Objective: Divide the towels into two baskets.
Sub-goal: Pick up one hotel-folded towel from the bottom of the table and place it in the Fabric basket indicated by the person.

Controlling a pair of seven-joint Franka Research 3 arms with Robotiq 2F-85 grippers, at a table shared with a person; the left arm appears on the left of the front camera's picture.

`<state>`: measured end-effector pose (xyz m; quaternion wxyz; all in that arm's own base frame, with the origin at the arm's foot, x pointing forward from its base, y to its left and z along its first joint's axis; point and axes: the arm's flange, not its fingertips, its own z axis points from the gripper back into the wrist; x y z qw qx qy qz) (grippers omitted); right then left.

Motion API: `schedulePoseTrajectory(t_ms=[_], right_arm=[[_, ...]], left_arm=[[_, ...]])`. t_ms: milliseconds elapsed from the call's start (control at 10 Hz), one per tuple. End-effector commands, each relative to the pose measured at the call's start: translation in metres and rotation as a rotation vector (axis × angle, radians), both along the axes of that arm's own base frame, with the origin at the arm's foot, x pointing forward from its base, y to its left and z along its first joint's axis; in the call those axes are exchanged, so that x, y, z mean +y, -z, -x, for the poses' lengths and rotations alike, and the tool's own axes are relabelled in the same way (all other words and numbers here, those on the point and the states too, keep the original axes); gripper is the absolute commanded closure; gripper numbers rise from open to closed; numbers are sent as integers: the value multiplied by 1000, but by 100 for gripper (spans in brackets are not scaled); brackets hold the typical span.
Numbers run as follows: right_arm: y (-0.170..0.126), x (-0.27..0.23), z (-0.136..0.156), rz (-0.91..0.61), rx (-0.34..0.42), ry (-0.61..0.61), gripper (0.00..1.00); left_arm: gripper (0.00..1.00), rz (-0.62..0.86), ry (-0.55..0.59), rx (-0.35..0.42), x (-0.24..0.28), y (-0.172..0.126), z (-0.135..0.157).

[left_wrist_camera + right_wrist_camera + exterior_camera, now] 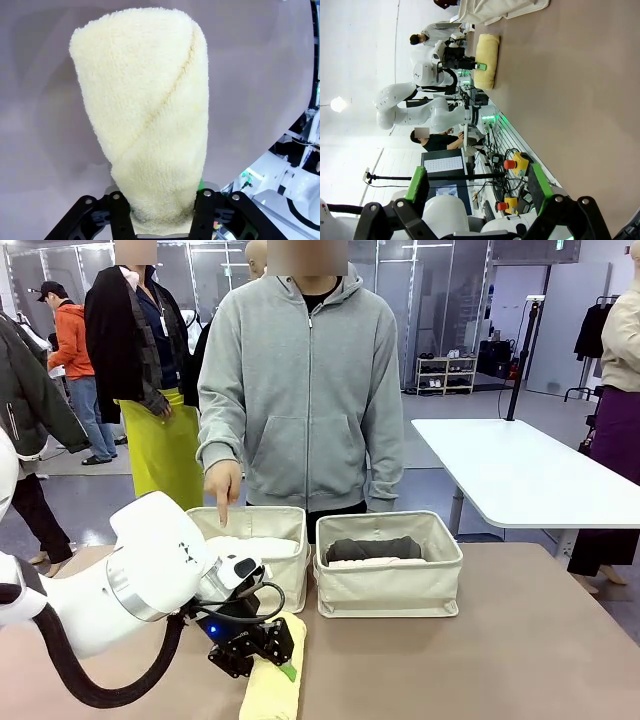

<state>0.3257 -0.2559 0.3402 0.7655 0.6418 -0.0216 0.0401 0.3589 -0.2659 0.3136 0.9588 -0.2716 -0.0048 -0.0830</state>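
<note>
A pale yellow towel [272, 695] lies rolled on the table near its front edge. My left gripper [272, 658] is shut on the roll. In the left wrist view the black fingers [206, 210] squeeze the yellow towel [145, 115] from both sides. The left basket [290, 570] holds a white towel [255, 545]. In the right basket [390, 590] a dark grey towel [375, 548] lies on a paler one [358, 563]. My right gripper [480, 187] is open and holds nothing; far beyond it lies the yellow towel [487, 60].
A person in a grey hoodie stands behind the baskets, one hand [222, 485] pointing down at the left basket. Bare brown tabletop [500, 660] stretches to the right of the baskets. A white table [520, 470] stands farther back on the right.
</note>
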Motion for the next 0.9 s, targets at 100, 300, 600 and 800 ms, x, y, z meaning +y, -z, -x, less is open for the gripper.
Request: schedulePoseTrajectory(t_ms=[100, 300, 600, 800], right_arm=[[-2, 2, 2, 11, -1, 2, 0], [-2, 2, 2, 11, -1, 2, 0], [-2, 2, 2, 11, -1, 2, 0], [-2, 2, 2, 11, -1, 2, 0]], left_arm=[[82, 12, 9, -61, -4, -11, 17], [82, -50, 96, -116, 4, -47, 33], [82, -282, 291, -263, 15, -97, 53], [82, -337, 560, -340, 23, -121, 71]])
